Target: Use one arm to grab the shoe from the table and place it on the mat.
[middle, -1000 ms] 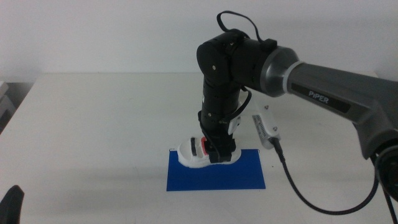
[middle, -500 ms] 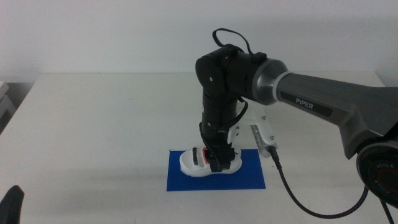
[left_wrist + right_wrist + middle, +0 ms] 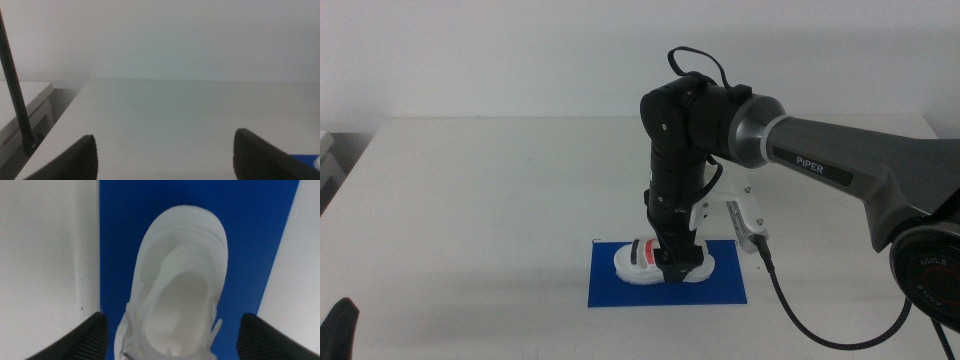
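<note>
The white shoe (image 3: 660, 265) with black straps and a red strap sits on the dark-blue mat (image 3: 720, 285), near the mat's middle, on the white table (image 3: 470, 200). The right arm (image 3: 800, 155) reaches in from the right and points straight down. My right gripper (image 3: 672, 262) is opening around the shoe. In the right wrist view the shoe (image 3: 175, 280) lies between the two jaws of the right gripper (image 3: 172, 322), with the mat (image 3: 250, 240) under it. My left gripper (image 3: 165, 155) is open and empty, and waits at the bottom left of the middle view (image 3: 340, 325).
A black cable (image 3: 800, 310) hangs from the right arm's wrist and trails over the table to the right of the mat. A white cabinet (image 3: 328, 160) stands off the table's left edge. A thin black rod (image 3: 15, 95) shows in the left wrist view.
The right gripper has lowered the shoe and moved it slightly right, from the mat's far edge onto the mat's middle. The left arm has not moved.
</note>
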